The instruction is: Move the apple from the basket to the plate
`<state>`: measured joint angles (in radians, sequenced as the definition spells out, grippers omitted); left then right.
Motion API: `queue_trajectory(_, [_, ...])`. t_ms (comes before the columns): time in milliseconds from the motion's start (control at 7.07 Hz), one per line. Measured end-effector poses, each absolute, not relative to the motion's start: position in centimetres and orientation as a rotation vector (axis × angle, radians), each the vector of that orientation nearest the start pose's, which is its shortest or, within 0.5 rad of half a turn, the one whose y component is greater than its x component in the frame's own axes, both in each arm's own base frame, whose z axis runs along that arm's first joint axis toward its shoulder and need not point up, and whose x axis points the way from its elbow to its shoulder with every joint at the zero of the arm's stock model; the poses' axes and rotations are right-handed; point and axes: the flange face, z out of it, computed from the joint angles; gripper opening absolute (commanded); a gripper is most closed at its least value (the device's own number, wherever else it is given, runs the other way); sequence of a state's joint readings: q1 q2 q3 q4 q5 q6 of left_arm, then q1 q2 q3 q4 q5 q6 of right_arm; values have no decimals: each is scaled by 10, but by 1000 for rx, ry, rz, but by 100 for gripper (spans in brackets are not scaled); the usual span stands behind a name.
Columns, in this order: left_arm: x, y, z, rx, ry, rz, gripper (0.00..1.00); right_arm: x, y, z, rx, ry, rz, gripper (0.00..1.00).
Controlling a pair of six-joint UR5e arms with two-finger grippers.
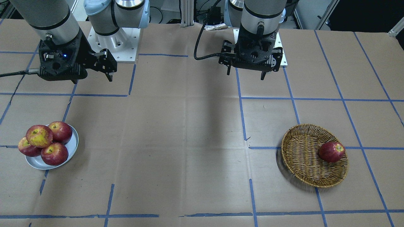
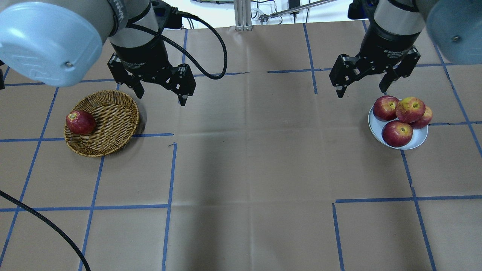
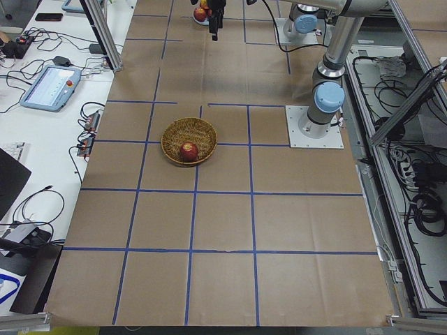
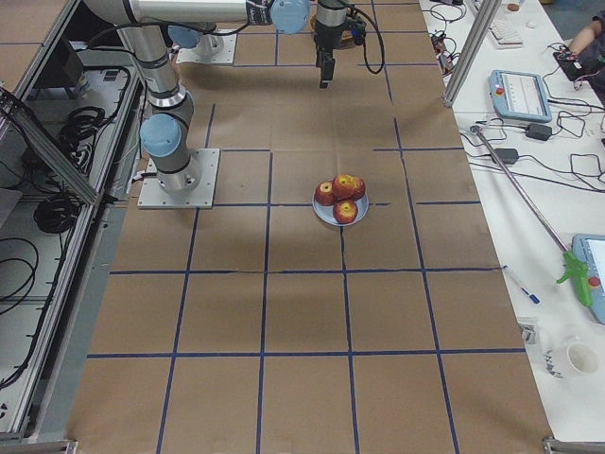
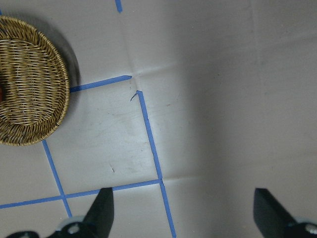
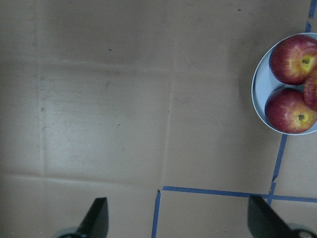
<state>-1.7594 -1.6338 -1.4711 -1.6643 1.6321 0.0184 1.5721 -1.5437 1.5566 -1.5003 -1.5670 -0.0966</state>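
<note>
The mottled red and yellow-green apple [image 1: 39, 136] lies on top of three darker red apples on the small metal plate [image 1: 73, 146]; it also shows in the overhead view [image 2: 410, 109]. The wicker basket [image 2: 113, 116] holds one dark red apple [image 2: 80, 122] at its rim. My left gripper [image 2: 162, 98] hangs open and empty above the table, just beside the basket toward the middle. My right gripper [image 2: 362, 92] hangs open and empty beside the plate [image 2: 418, 140], on its inner side. Both wrist views show spread fingers with nothing between them.
Brown paper with blue tape lines covers the table. Both robot bases [image 1: 113, 44] stand at the robot's edge. A black cable [image 2: 45, 222] crosses the near left corner in the overhead view. Desks with tablets and cables [image 3: 49, 87] line the operators' side.
</note>
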Motion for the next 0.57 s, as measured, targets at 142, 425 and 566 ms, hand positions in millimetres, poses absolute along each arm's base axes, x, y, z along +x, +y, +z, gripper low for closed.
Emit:
queue_trajectory(142, [-221, -480, 496, 320, 3058, 79, 99, 138, -495, 473, -152, 3125, 134, 100])
queue_trajectory(425, [-221, -479, 496, 321, 3058, 82, 99, 137, -496, 471, -158, 3125, 134, 100])
queue_trajectory(566, [-221, -479, 496, 321, 3059, 83, 99, 136, -496, 471, -164, 3125, 134, 100])
